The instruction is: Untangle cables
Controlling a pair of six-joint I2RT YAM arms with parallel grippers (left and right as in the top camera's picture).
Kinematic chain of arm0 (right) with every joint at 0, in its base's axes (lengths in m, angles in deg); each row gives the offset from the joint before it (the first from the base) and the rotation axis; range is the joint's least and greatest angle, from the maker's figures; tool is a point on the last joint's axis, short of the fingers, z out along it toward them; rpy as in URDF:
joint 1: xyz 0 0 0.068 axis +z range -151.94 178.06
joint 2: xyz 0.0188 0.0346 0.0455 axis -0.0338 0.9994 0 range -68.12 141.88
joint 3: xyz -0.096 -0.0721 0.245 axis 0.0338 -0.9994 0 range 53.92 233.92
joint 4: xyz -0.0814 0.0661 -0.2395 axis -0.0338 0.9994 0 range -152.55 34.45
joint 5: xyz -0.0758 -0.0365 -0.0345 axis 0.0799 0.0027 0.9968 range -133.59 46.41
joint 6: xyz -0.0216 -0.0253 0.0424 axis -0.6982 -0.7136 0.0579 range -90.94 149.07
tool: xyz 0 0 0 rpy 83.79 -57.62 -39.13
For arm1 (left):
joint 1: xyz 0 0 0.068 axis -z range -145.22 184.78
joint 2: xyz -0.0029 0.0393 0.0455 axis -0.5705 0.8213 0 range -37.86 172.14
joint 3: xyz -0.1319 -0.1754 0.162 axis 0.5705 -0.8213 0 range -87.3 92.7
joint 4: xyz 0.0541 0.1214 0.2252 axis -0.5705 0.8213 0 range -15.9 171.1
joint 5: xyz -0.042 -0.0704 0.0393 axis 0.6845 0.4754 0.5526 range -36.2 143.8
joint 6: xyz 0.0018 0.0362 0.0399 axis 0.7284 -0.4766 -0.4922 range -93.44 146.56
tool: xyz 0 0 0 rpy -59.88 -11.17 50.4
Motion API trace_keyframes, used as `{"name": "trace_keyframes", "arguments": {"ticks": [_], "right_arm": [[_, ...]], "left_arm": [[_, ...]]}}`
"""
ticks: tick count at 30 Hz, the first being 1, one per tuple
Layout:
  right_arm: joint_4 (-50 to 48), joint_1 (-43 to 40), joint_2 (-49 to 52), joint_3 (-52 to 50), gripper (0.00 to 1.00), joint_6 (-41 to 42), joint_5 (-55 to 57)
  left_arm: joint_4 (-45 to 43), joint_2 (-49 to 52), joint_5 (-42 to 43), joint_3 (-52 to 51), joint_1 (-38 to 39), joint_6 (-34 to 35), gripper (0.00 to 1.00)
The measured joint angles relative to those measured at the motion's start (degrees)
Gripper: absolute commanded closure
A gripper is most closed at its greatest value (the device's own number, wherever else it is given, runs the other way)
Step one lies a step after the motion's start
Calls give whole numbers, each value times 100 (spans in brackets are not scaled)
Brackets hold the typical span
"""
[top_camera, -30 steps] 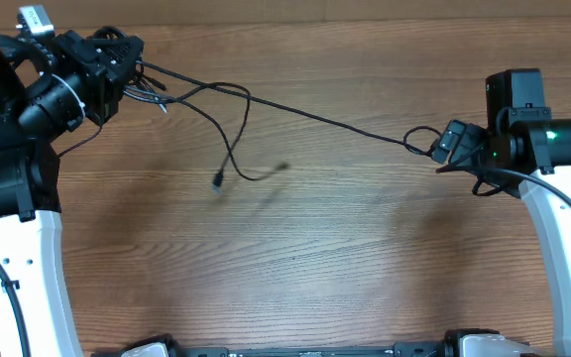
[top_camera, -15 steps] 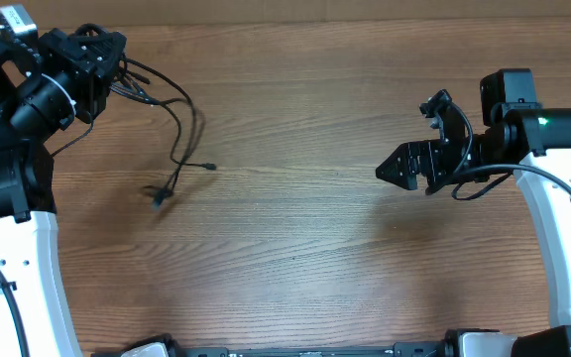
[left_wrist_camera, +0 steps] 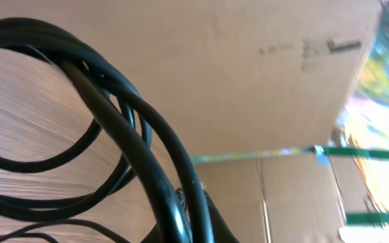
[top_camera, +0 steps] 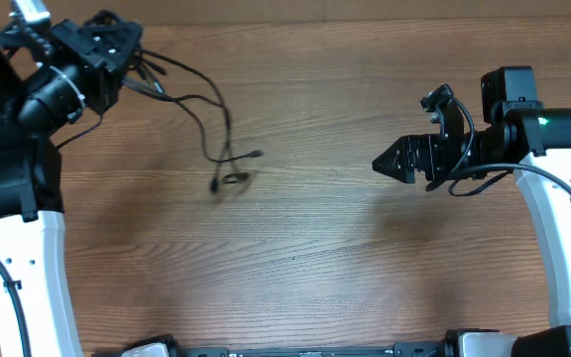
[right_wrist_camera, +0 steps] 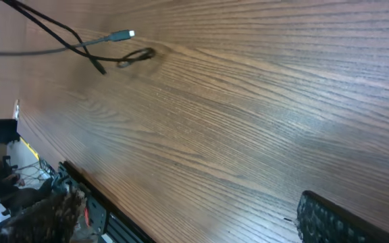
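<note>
At the far left, the left gripper [top_camera: 117,45] clenches the cables [top_camera: 224,119]; the right gripper [top_camera: 404,149], released and empty, should next catch a loose plug end [top_camera: 256,154].

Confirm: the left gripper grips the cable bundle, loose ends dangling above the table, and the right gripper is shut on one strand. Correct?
No. The overhead view shows the right gripper open and empty, apart from the cables. The left gripper does grip them, ends dangling above the table.

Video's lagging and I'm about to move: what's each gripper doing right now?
Left gripper: closed on the cables, loose ends dangling above the table.
Right gripper: open, holding nothing.
</note>
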Motion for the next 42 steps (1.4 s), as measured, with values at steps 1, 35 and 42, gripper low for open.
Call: {"name": "trace_keyframes", "arguments": {"ticks": [1, 35, 42], "right_arm": [[-17, 22, 0, 0, 0, 35, 0], [-2411, 2879, 1834, -2, 0, 2671, 422], [-2758, 2835, 1838, -2, 0, 3016, 570]], "left_arm": [[-79, 0, 22, 0, 94, 44, 96], [-2142, -11, 140, 0, 1134, 1537, 96], [-2249, -11, 304, 0, 1172, 1722, 96]]}}
